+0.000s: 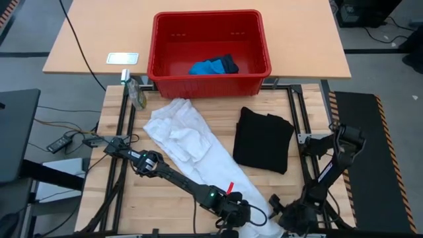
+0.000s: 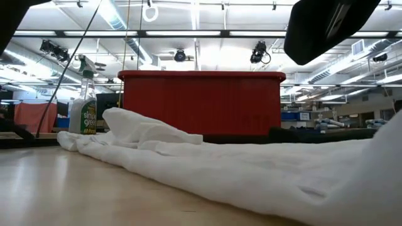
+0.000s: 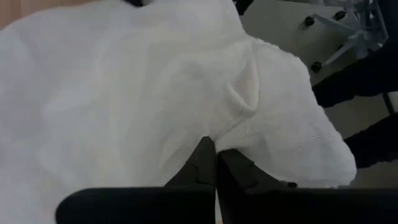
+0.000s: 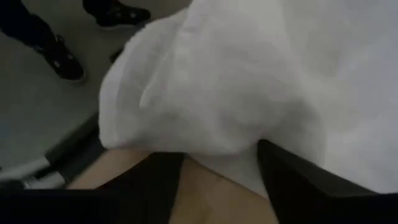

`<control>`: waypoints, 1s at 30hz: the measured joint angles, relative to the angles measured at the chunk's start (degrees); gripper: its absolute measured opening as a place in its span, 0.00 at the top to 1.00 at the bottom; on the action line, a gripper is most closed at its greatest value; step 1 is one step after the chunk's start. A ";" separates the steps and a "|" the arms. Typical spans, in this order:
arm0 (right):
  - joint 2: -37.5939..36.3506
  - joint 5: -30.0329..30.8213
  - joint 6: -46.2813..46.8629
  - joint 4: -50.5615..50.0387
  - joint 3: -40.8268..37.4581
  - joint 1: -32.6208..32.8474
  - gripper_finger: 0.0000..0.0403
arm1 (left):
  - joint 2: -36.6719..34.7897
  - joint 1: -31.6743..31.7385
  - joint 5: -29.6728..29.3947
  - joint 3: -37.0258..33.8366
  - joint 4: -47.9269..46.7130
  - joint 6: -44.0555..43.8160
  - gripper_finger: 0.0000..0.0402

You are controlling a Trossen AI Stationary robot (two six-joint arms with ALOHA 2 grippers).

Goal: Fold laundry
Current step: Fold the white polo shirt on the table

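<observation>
A long white garment (image 1: 192,139) lies slantwise on the wooden table, from near the basket to the near edge; it crosses the lower part of the low view (image 2: 251,169). My left gripper (image 1: 231,210) sits at its near end, shut on the cloth (image 3: 215,155). My right gripper (image 1: 283,215) is just right of that end, open (image 4: 221,162), with one finger on either side of a bulge of white cloth (image 4: 217,81). A folded black shirt (image 1: 263,140) rests flat to the right. The small blue piece (image 1: 211,67) lies inside the red basket. My left gripper pinches the white garment between its two shut fingers, at a raised fold close to the near end (image 3: 233,134). One layer or several, I cannot tell. The cloth around the hold is drawn up off the table. My right gripper's open fingers (image 4: 280,165) meet the garment's near end; whether they touch it I cannot tell.
The red plastic basket (image 1: 209,14) stands at the far side of the table (image 2: 201,107). A spray bottle (image 1: 137,94) stands left of it. A person's dark shoes (image 4: 59,59) stand on the floor by the near edge. Bare wood shows on the table's left half.
</observation>
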 joint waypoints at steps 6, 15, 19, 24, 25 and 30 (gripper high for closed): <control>-4.16 -5.53 10.43 0.18 -0.39 -1.91 0.94 | -0.46 0.16 1.79 0.00 0.72 -9.52 1.00; -22.07 -3.14 15.62 -5.02 -0.12 -6.13 0.99 | -6.68 -0.89 -6.00 0.09 -6.23 -34.77 1.00; -24.96 -4.94 15.95 -10.67 -0.22 -14.10 0.99 | -9.72 -1.73 -14.54 0.19 -20.01 -46.08 1.00; -23.71 -16.29 12.39 -11.57 -0.22 -31.52 0.99 | -10.05 -1.78 -16.82 -0.02 -39.37 -59.20 1.00; -22.91 -19.00 11.79 -11.15 -0.23 -35.30 0.99 | -10.05 -1.62 -17.72 0.01 -42.36 -60.81 1.00; -17.96 -33.25 7.95 -8.21 0.34 -52.96 1.00 | -10.08 1.18 -18.58 0.02 -53.61 -60.68 1.00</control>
